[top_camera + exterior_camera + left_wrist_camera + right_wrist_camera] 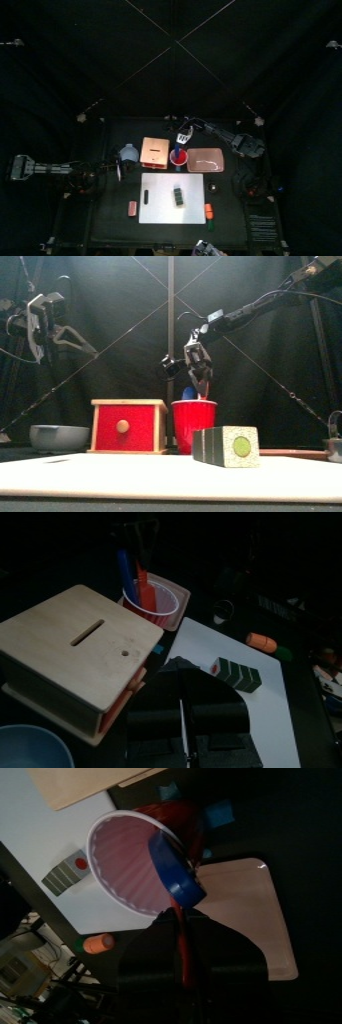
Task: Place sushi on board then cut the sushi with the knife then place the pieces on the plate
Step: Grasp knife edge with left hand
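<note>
The dark green sushi roll (229, 446) lies on the white cutting board (160, 185), whole, with its pale end facing front. Behind it stands the red cup (195, 416). My right gripper (198, 364) hangs straight above the cup, shut on the red knife (178, 870), whose lower end is still inside the rim. A blue knife (178, 816) stays in the cup. The pink plate (207, 160) lies right of the cup. My left gripper (43, 318) rests high at the far left, away from everything.
A wooden box with a red drawer front (128, 426) stands left of the cup, and a blue-grey bowl (59, 437) left of that. An orange toy (207, 210) and a small red toy (131, 208) lie off the board's front corners.
</note>
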Action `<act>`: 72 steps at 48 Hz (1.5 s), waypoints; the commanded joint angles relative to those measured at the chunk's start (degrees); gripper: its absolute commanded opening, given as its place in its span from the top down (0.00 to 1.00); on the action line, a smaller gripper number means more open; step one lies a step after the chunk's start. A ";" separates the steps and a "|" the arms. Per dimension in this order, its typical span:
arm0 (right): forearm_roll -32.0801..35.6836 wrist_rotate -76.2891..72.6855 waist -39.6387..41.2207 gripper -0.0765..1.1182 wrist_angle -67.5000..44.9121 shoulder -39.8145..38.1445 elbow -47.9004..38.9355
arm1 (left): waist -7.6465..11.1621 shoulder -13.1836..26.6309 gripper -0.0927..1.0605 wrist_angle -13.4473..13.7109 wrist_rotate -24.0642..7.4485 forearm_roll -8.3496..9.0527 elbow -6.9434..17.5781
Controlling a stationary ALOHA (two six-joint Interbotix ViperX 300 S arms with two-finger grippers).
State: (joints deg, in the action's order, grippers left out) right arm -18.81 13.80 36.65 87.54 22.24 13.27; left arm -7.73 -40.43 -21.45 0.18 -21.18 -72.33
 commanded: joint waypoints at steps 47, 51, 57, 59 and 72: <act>-3.34 -0.97 -1.67 0.69 2.46 -19.86 -0.26 | 0.18 0.18 0.94 -0.35 -0.18 0.97 2.37; -3.34 -0.97 -2.11 0.69 2.37 -22.59 -1.93 | 0.18 0.00 0.94 -0.53 -0.18 2.11 2.72; -2.99 -1.05 -2.90 0.69 1.32 -26.63 -4.57 | 0.18 -0.35 0.94 -0.62 -0.18 3.08 3.25; -2.90 -1.05 -3.25 0.69 0.53 -27.95 -5.63 | 0.18 -0.53 0.94 -0.62 -0.18 3.16 3.43; -3.16 -1.05 -6.86 0.69 -13.18 -39.20 -16.26 | 0.44 -1.23 0.94 -0.70 -0.26 4.75 4.39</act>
State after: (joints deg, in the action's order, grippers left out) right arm -21.62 12.66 31.20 79.10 -11.87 -0.44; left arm -7.56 -41.66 -21.62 0.00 -17.23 -69.52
